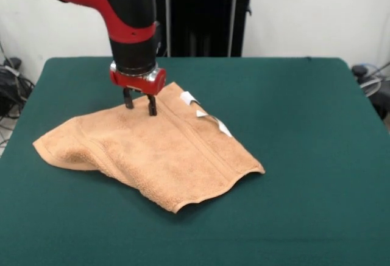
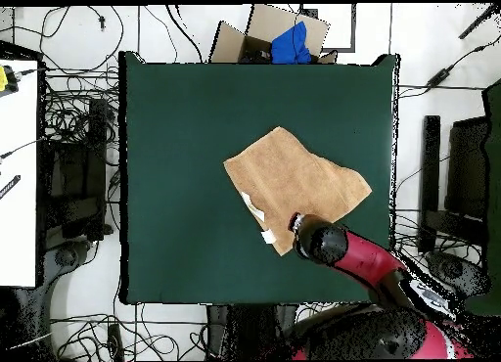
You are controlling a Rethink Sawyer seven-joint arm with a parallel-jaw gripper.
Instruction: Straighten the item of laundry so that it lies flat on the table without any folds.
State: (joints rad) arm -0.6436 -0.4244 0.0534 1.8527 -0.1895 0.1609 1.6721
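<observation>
— Near the middle of the table (image 1: pixel 317 108), a little toward my own side, lies the towel (image 1: pixel 152 156). It rests on the green cloth, spread but not flat.

— Not flat how?

— In the front view the left part looks like a single layer, with a raised wrinkle at its near edge, and the nearest hem ripples up off the felt. From overhead the outline is skewed, not a clean rectangle.

— And your gripper (image 1: pixel 139 104)?

— It stands upright over the towel's edge on my own side, tips at the terry or just above it; I cannot tell whether they touch. The two fingers (image 1: pixel 128 101) stand a little apart with nothing between them, so I read it as released and empty.

— How will the towel handle?

— My judgement: light, soft and limp. It will drape and drag rather than slide as one piece, and the felt will likely hold it back, so a pull at one point may only stretch that corner.

— Where would you take hold?

— At an edge or corner, pinching a single layer. The left part looks the best place: lift its free corner and draw it outward. I would avoid the white tags (image 1: pixel 189 98); they are too slight to pull by.
</observation>
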